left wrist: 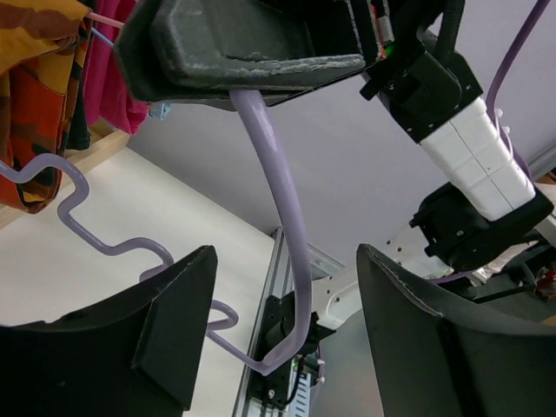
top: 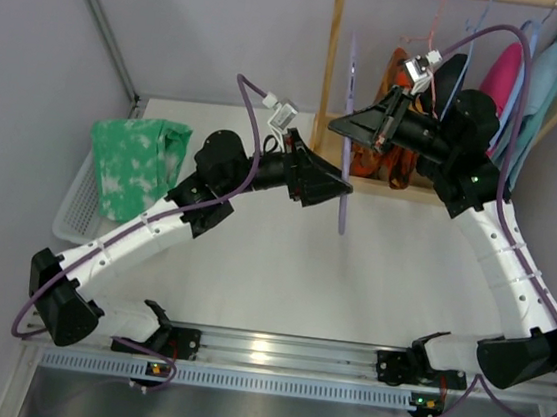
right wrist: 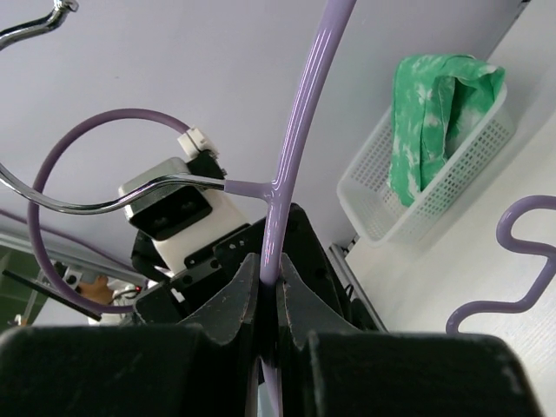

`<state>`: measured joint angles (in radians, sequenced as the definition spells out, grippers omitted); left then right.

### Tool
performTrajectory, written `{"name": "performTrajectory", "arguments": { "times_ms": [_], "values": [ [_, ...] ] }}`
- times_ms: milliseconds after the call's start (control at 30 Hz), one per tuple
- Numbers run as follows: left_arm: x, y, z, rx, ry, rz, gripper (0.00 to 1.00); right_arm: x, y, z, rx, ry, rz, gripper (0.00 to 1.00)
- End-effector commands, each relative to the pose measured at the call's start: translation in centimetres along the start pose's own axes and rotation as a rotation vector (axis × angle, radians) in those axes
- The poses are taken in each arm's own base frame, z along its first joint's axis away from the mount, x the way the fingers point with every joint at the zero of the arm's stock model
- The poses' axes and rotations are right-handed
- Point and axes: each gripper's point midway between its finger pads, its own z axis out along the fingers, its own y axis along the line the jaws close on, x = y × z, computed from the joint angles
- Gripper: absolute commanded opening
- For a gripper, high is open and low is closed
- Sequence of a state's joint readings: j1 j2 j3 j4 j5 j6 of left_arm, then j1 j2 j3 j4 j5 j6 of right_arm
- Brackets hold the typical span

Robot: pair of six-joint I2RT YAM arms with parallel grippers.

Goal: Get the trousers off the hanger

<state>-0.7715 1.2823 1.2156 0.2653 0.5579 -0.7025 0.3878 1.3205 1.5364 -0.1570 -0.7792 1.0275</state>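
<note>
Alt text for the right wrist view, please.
The right claw is shut on the upright stem of a lilac hanger, seen from close below. Behind it, a green garment lies bundled in a white basket against a plain wall.

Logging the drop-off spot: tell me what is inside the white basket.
A crumpled green-and-white garment lies in the white basket, rising above its rim. The basket floor under it, and anything beneath the cloth, is covered.
</note>
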Motion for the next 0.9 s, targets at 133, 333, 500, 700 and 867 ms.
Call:
{"name": "performTrajectory", "arguments": {
  "times_ms": [133, 333, 500, 700, 867],
  "values": [
    [-2.6, 0.4, 1.8, -0.024, -0.119, -0.057, 0.64, -2.0, 4.0, -0.6, -0.115, -0.067, -0.084, 0.00],
    [-4.3, -1.0, 2.1, 0.013, -0.150, -0.019, 0.19, -3.1, 4.0, -0.6, -0.126, -0.087, -0.089, 0.00],
    [-5.9, -1.6, 2.4, -0.001, -0.154, -0.088, 0.00, -4.9, 3.4, -0.8, -0.108, -0.129, -0.109, 0.11],
    [-6.6, -0.6, 3.5, -0.007, -0.121, -0.205, 0.00, -7.5, 2.2, -2.2, -0.053, -0.200, -0.107, 0.79],
    [-9.3, 0.9, 4.2, 0.020, -0.122, -0.290, 0.00, -8.2, 3.2, -3.3, -0.058, -0.223, -0.145, 1.00]
  ]
}}
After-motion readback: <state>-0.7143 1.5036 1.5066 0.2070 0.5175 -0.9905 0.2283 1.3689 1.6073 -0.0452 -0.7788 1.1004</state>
